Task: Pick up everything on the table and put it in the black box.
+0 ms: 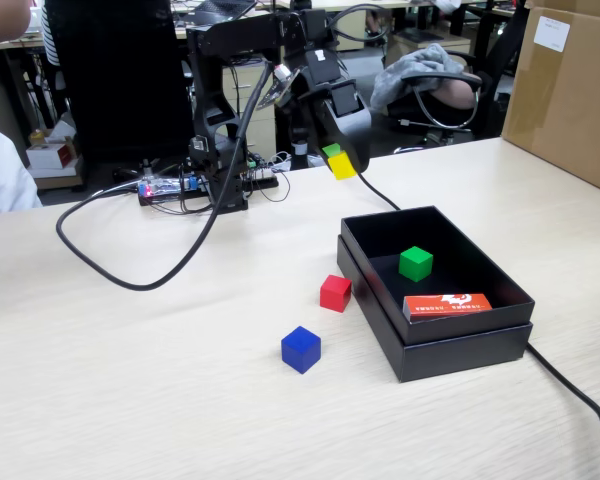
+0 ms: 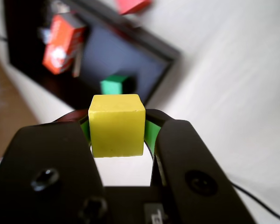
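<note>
In the fixed view, the yellow cube (image 1: 342, 166) is held in the air by the fingers (image 1: 332, 152), behind the black box (image 1: 460, 352). A green cube (image 1: 415, 263) lies inside the box; the red cube (image 1: 335, 293) and blue cube (image 1: 301, 349) stand on the worktop (image 1: 130, 380), left of the box.

In the wrist view, the plain matte yellow cube (image 2: 116, 125) is seen clamped between both fingers (image 2: 151, 130).

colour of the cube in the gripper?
Yellow cube, clearest in the wrist view.
</note>
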Action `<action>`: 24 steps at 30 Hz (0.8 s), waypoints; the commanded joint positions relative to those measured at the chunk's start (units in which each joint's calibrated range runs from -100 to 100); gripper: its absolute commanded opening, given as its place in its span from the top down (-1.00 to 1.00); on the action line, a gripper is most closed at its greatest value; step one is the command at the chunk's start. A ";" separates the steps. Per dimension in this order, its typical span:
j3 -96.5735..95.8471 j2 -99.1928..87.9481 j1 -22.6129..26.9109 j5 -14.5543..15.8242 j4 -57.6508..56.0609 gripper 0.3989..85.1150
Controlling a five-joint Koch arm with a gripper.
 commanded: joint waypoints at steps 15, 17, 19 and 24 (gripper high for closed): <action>35.98 56.05 -0.78 1.95 -0.61 0.98; 36.07 58.58 -0.93 2.05 -0.61 0.98; 36.52 61.21 -0.98 2.15 -1.39 0.85; 37.16 65.80 -1.12 2.69 -2.86 0.76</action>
